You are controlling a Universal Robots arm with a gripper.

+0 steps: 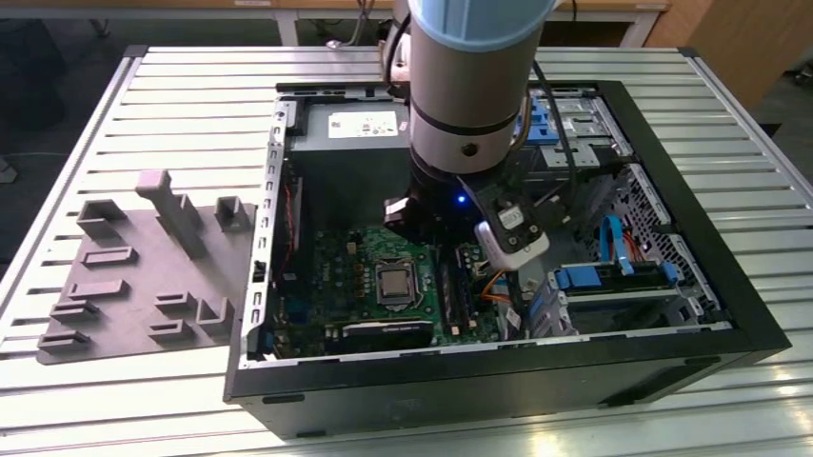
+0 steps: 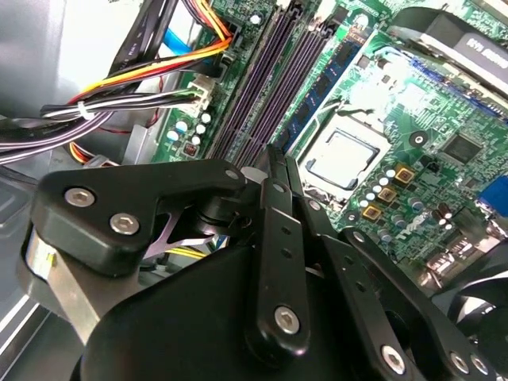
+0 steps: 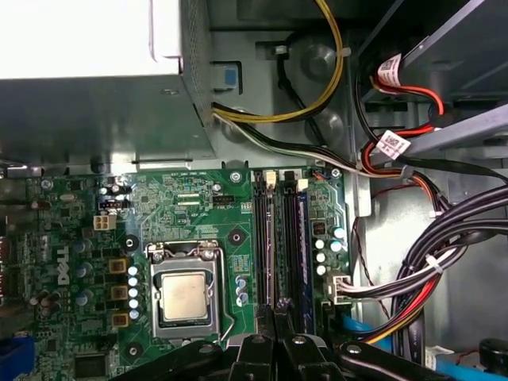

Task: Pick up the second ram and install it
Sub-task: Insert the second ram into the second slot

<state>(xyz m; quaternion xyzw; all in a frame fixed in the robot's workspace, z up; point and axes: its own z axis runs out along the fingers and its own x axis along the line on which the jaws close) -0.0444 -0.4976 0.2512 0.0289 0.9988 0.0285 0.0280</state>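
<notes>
In the exterior view, the arm (image 1: 470,86) is hanging down into an open black case (image 1: 508,386) that is lying on a slatted table (image 1: 178,95). Its lower end is sitting over the green board (image 1: 337,276), just to the exterior view's right of the square chip (image 1: 396,283). A grey tray (image 1: 140,281) with blocks and a tall post is lying on the table at the exterior view's left, well apart from the arm. In the second wrist view, the gripper (image 2: 274,159) is hovering just above the long slots (image 2: 254,79), between the chip and a bunch of coloured cables (image 2: 135,79). Its black fingers (image 2: 276,206) are squeezing in close, with hardly any gap. A thin dark edge is poking out at the tips. This is looking like the ram (image 2: 268,151), pinched on its edge and running the same way as the slots. I cannot tell how much of it is down in a slot. In the first wrist view, the tips are meeting right over the slots, and the ram (image 3: 275,300) is showing as a thin dark line there. A blue stick (image 3: 302,246) is standing in the slot just beside it, on the side away from the chip, near a row of small round cans (image 3: 320,256).
</notes>
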